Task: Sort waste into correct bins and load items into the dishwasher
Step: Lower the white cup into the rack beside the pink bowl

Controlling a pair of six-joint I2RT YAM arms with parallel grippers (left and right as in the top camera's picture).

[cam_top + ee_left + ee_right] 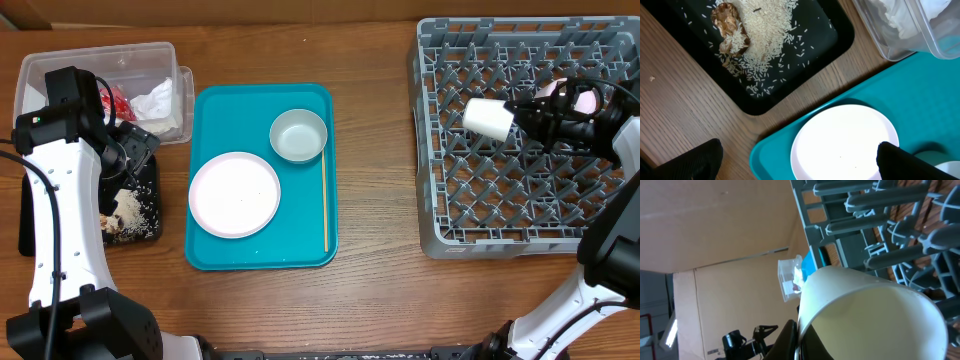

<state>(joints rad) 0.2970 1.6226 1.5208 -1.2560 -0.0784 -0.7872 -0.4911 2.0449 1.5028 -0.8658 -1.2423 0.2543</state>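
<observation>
**Overhead view.** A wooden surface carries a teal tray at centre. The tray holds a white plate, a grey-blue bowl and one chopstick along its right edge. To the left stand a clear bin containing red and white waste and, nearer, a black tray strewn with rice. A grey dishwasher rack occupies the right. The right jaws grip a white cup, held on its side over the rack's upper-left part. The left jaws hang over the black tray's upper end, beside the teal tray.

**Left wrist view.** The left jaws are spread wide, with nothing between the two dark fingertips. Below them lie the plate's rim and a corner of the black tray. Rice and a brownish food scrap lie in the black tray.

**Right wrist view.** The cup fills the lower frame, its wall clamped between two dark fingers. Rack pegs stand behind it.
</observation>
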